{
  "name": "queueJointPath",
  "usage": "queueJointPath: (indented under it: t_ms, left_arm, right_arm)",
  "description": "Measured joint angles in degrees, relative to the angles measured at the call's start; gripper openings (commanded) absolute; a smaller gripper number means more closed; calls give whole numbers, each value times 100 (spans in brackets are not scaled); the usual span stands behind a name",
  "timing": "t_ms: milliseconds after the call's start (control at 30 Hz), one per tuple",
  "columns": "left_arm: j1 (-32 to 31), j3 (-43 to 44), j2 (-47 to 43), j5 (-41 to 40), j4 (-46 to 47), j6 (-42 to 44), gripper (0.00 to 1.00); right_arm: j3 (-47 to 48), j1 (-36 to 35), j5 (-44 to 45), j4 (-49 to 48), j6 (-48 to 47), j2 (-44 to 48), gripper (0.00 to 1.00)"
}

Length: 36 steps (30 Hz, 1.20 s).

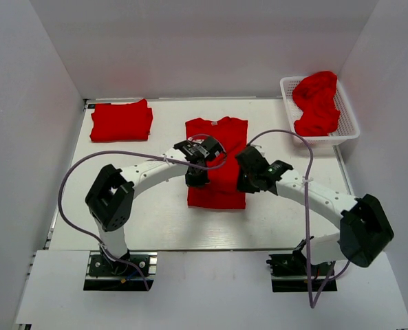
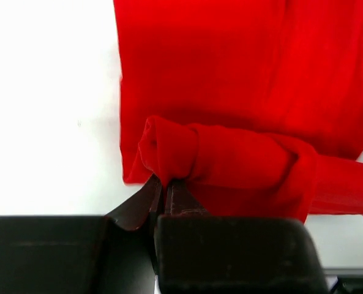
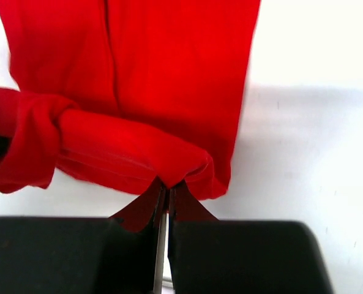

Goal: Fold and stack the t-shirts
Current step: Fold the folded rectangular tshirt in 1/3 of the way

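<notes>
The left gripper [image 2: 163, 191] and the right gripper [image 3: 168, 195] are each clamped on one corner of the t-shirt [image 1: 217, 148], probably so that its lifted edge folds over evenly.

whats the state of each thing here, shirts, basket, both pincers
centre t-shirt: spread on the table, sleeves folded in, near hem lifted
folded t-shirt: folded, lying far left
crumpled t-shirts: bunched up, unfolded
basket: upright, holding the crumpled t-shirts
left pincer: shut on centre t-shirt
right pincer: shut on centre t-shirt
</notes>
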State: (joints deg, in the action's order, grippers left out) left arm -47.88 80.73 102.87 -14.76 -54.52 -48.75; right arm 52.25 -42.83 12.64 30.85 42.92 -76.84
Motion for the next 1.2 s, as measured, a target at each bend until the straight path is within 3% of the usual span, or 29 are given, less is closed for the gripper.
queueJointPath:
  t_ms: [667,733,800,833,867,1000,1033,1133,1200]
  left_arm:
    - [769,809,1137,87,691,1106,0]
    - [817,911,1222,83,702,1130,23]
    - [870,1001,1298,74,717,1150,35]
    - [901,1023,1320,50,726,1165,49]
    - [942,1032,1335,33,708,1176,59]
    - [1130,1235,1423,-76,625,1182,76]
    - [1167,1294,1427,-107,605,1176,86]
    - [1279,1528,1427,-219,553,1169,99]
    - [1311,1690,1427,-313,507,1169,99]
  right_arm:
    - [1259,988,-417,-466,-743,-1777,0]
    - [1362,1047,-450,-485,-785,-1930,0]
    - [1464,1113,-492,-507,-850,-2096,15]
    - [1515,1145,-496,-507,-887,-2186,23]
    - [1569,1182,-505,-496,-918,-2264,39]
    - [1930,1303,-555,-396,-1082,-2540,73]
    - [2046,1327,-570,-374,-1121,-2590,79]
    - [2378,1370,-640,-326,-1228,-2653,90]
    - [2529,1388,-695,-313,-1318,-2649,90]
